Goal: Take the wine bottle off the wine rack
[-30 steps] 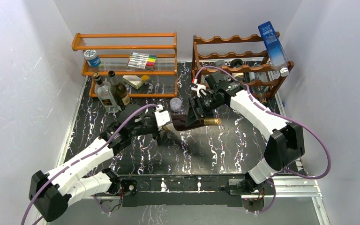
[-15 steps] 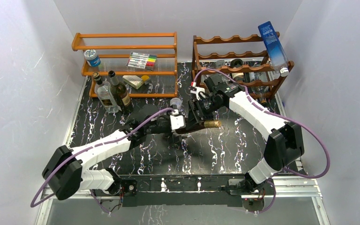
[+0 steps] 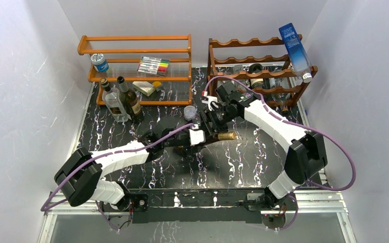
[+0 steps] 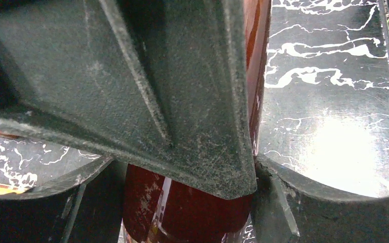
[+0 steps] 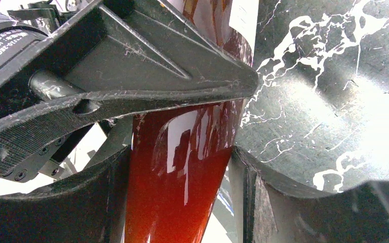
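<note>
While both arms meet just in front of the wine rack, the left gripper pinches the wine bottle by its dark body, and the right gripper clamps it too. Heavy, slick, breakable glass; the thick body seems the safest hold.

Wine bottle between the jaws

The wine bottle was smooth, shiny dark red glass with a shiny gold cap. The fingers of the right gripper were dull black plastic, rough and scratched. The table was glossy black with white veins. The wine rack, upper right, was smooth brown wood.
</note>
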Tool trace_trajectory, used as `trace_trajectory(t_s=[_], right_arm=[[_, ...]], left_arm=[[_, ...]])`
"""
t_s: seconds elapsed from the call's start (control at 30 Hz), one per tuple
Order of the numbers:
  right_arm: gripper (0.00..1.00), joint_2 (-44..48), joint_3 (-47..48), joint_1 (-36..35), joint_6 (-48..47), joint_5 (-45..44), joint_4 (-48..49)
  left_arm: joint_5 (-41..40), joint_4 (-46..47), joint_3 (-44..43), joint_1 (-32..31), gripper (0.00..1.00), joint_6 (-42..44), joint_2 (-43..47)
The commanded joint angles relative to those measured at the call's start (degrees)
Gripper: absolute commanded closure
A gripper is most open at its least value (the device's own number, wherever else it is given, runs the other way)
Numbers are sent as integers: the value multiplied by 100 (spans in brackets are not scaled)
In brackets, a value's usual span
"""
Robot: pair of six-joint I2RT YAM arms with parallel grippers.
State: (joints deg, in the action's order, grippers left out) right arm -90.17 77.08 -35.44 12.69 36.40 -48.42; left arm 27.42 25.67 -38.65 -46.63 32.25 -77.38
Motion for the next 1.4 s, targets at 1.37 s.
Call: trace_trajectory(t_s=[1.37], right_arm=[[32, 1378, -919, 301, 1873, -1259, 4313]], left_arm=[[-2571, 1871, 481, -13, 100, -2133, 1146]])
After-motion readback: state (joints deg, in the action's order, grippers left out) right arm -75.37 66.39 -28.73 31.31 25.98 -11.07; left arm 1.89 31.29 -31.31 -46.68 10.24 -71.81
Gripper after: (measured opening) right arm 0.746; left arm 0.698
